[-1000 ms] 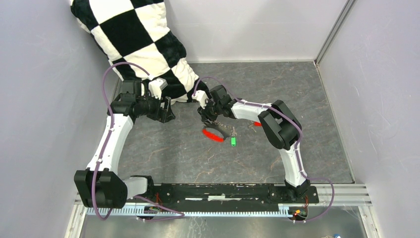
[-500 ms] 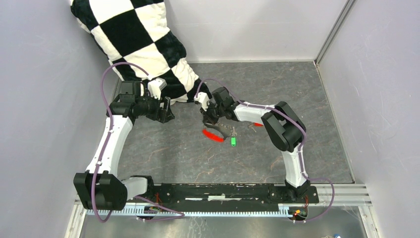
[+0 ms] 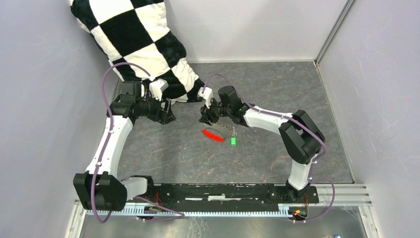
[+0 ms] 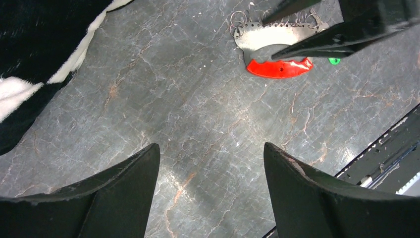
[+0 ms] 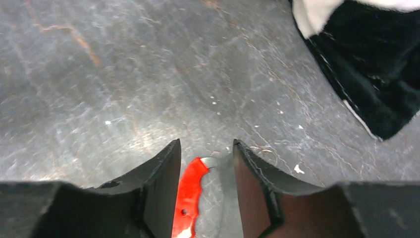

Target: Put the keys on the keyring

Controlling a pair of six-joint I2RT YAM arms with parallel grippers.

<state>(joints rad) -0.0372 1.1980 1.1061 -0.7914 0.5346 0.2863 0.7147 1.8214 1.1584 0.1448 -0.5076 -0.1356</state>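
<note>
The keyring lies mid-floor: a long red tag (image 3: pixel 213 135), a small green tag (image 3: pixel 233 141) and a silver metal part (image 3: pixel 225 128). The left wrist view shows the same red tag (image 4: pixel 280 68), a curved silver plate (image 4: pixel 270 34), small wire rings (image 4: pixel 237 19) and the green tag (image 4: pixel 334 61). My right gripper (image 3: pixel 205 117) hangs low over the tag's far end, open, the red tag (image 5: pixel 190 193) lying on the floor between its fingers. My left gripper (image 3: pixel 167 113) is open over bare floor to the left. I cannot make out the keys.
A black-and-white checkered cloth (image 3: pixel 143 44) is bunched at the back left, close behind both grippers. Grey walls enclose the marbled floor (image 3: pixel 277 89) on three sides. The arms' black base rail (image 3: pixel 223 191) runs along the near edge.
The right arm's elbow has swung out to the right and its wrist has shifted slightly back. The left arm and the keyring have stayed put.
</note>
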